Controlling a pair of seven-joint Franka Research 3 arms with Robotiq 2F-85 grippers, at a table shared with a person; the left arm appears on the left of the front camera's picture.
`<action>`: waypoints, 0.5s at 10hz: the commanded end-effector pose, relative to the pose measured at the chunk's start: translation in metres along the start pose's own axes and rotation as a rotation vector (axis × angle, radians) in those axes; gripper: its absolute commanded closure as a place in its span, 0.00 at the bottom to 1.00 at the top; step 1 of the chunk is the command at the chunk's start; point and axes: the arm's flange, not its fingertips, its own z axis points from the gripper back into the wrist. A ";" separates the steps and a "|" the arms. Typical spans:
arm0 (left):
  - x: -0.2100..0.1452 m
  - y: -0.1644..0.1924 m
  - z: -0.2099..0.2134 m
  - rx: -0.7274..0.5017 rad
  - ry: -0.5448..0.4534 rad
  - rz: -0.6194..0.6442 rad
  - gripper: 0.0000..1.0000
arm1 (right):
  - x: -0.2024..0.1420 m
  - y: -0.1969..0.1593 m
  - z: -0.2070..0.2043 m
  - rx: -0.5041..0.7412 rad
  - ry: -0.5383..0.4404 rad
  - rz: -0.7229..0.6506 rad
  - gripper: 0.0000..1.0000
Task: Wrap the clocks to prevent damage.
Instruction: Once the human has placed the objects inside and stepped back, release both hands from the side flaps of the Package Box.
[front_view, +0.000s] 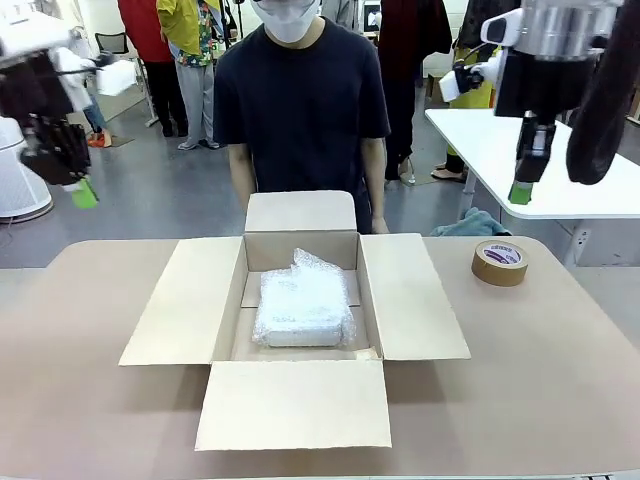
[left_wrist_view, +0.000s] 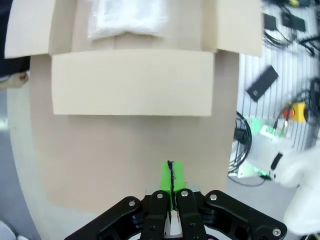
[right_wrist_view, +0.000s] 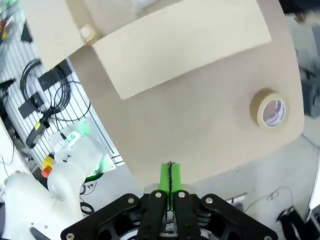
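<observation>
Clocks (front_view: 303, 305) are already bubble-wrapped and laid flat on the floor of the cardboard box (front_view: 300, 405). Left gripper (front_view: 84, 192) and right gripper (front_view: 520, 192) are held high above the table (front_view: 560, 390), pads pressed together, nothing gripped. Likely next: flaps to be folded, side flaps pushed from their outer edges, bundle not to be pressed. Room is open on both sides; tape roll (front_view: 499, 262) near the right flap is to be avoided
</observation>
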 end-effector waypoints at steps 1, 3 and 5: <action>-0.014 0.007 0.008 -0.046 -0.003 -0.062 1.00 | -0.021 -0.006 -0.018 0.074 -0.018 0.081 0.99; -0.023 0.013 -0.003 -0.005 -0.020 -0.009 1.00 | -0.033 -0.017 -0.028 0.117 0.004 0.111 0.99; -0.040 0.011 -0.016 0.039 0.004 -0.061 1.00 | -0.043 -0.020 -0.035 0.134 0.004 0.165 0.99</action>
